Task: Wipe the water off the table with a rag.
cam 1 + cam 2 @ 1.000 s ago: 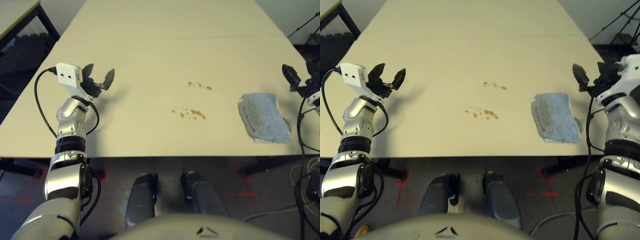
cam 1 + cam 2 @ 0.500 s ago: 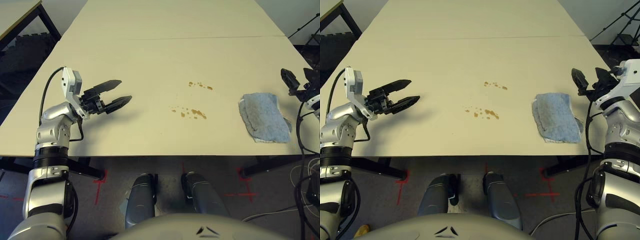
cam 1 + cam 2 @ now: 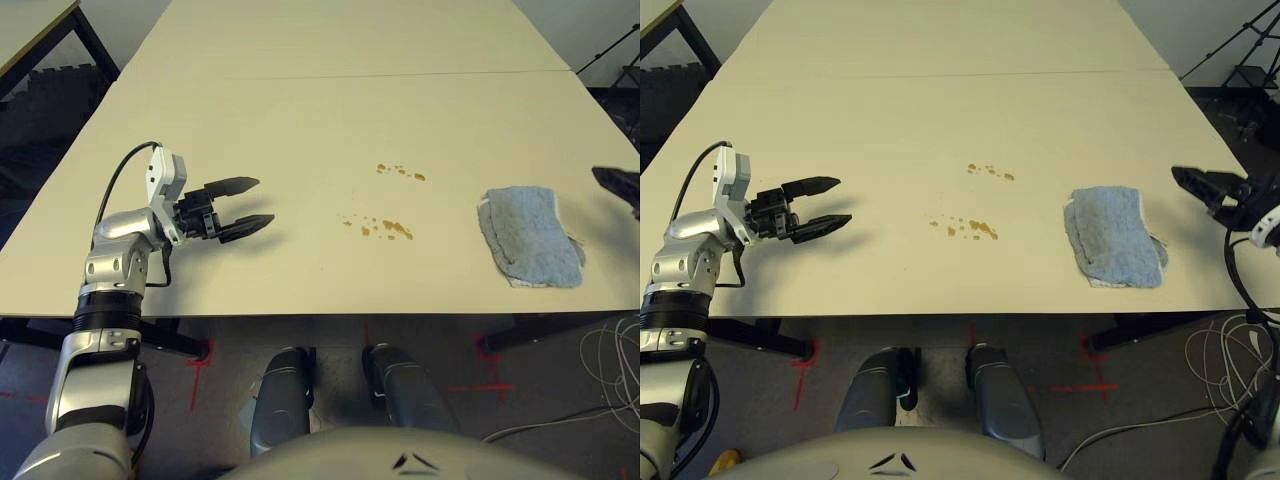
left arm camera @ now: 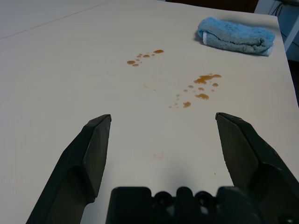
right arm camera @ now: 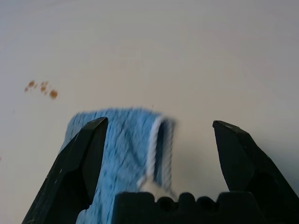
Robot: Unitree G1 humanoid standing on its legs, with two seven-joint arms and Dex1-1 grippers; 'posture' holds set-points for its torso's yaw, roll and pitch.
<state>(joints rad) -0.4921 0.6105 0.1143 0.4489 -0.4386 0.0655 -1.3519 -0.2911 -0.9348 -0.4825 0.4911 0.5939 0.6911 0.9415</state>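
The water shows as two small clusters of amber-brown drops near the middle of the pale table: a far cluster and a nearer one. The light blue rag lies folded and flat on the right side, near the front edge. My left gripper hovers open over the left part of the table, fingers pointing right toward the drops, nothing between them. My right gripper stands open at the table's right edge, just right of the rag and apart from it. In the right wrist view the rag lies between and beyond the open fingers.
A thin seam crosses the table behind the drops. Another table's corner stands at the far left. Loose cables lie on the floor at the right, and a dark stand rises at the far right.
My left gripper has turned from pointing away to pointing right and moved inward toward the drops. My right gripper has dropped lower and swung to point at the rag from the right edge.
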